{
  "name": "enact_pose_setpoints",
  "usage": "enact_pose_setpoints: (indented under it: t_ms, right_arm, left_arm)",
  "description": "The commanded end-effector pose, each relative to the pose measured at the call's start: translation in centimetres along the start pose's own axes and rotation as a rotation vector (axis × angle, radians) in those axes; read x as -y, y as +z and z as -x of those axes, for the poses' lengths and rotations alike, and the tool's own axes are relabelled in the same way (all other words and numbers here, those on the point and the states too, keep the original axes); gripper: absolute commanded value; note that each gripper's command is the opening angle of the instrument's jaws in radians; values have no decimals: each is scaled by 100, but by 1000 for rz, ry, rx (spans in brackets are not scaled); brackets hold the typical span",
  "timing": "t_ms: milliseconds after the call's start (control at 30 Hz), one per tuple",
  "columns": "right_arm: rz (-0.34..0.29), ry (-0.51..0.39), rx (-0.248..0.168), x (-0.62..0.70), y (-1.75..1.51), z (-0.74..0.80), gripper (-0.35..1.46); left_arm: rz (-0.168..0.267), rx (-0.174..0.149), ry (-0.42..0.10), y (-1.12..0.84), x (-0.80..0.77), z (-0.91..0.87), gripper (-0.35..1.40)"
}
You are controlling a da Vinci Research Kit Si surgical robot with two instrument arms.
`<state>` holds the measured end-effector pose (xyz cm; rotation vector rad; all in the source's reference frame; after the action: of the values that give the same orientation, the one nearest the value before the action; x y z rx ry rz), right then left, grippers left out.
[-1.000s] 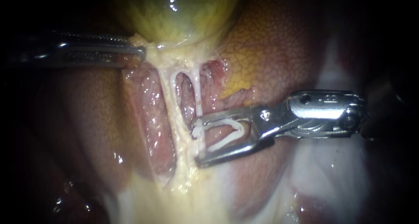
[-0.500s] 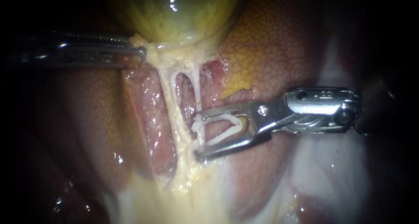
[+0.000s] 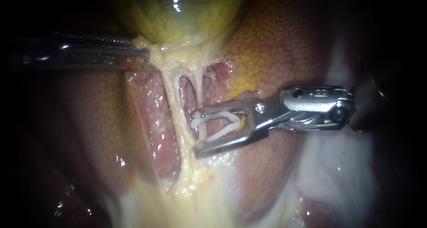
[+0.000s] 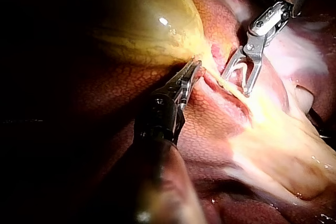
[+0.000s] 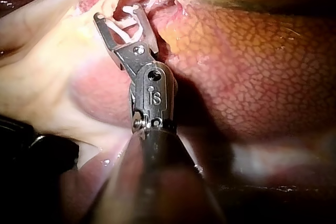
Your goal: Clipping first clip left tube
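**Endoscope view.** The left instrument (image 3: 141, 54) comes in from the left. Its jaws are pressed together on pale tissue at the narrow lower edge of the gallbladder (image 3: 178, 14). Two thin white tubes drop from that edge w/ a pink gap btwn them: the left tube (image 3: 171, 92) and the right tube (image 3: 200, 86). The right instrument (image 3: 196, 134) comes in from the right, jaws spread wide around an open white clip (image 3: 220, 126), both jaws touching it. The jaw tips lie just beside the left tube's right edge, and the right tube's lower end passes behind the upper jaw. Whether the left tube sits btwn the clip's legs can't be told; prob. not. Bare liver (image 3: 284, 46) lies above and below the right shaft. The two instruments are well apart.

**Left wrist view.** The left instrument (image 4: 192, 70) has its jaws together on yellowish tissue where the gallbladder tapers. The right instrument (image 4: 237, 83) is ahead and to one side, fork-like, w/ its tips at the pale strand running from the left jaws.

**Right wrist view.** The right instrument (image 5: 118, 13) has its jaws wide w/ the clip seated btwn them. Its tips are at the edge of the pink gap, w/ the tubes just ahead. Mottled liver lies on one side of the shaft and pale fatty tissue (image 5: 42, 72) on the other, both close.
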<state>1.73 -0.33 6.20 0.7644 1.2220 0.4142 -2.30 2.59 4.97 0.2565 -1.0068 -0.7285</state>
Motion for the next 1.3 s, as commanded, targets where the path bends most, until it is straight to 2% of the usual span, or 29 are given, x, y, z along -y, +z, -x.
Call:
enact_pose_setpoints:
  t_ms: [33,400,633,767,1100,1300]
  right_arm:
    - [-10,-2,-4,2,4,1,40]
    - [-95,-19,-42,3,23,-1,39]
    - [-169,-44,-47,10,34,3,39]
    - [-219,-43,-74,17,42,1,38]
    - [-320,-53,-103,41,52,-7,34]
    - [-355,-60,-95,50,54,-10,27]
  left_arm:
    - [0,0,0,0,0,0,-35]
    - [1,0,0,0,0,-1,-35]
    - [1,0,0,0,0,-1,-35]
    - [1,0,0,0,0,-1,-35]
    - [1,0,0,0,0,-1,-35]
    - [1,0,0,0,0,-1,-35]
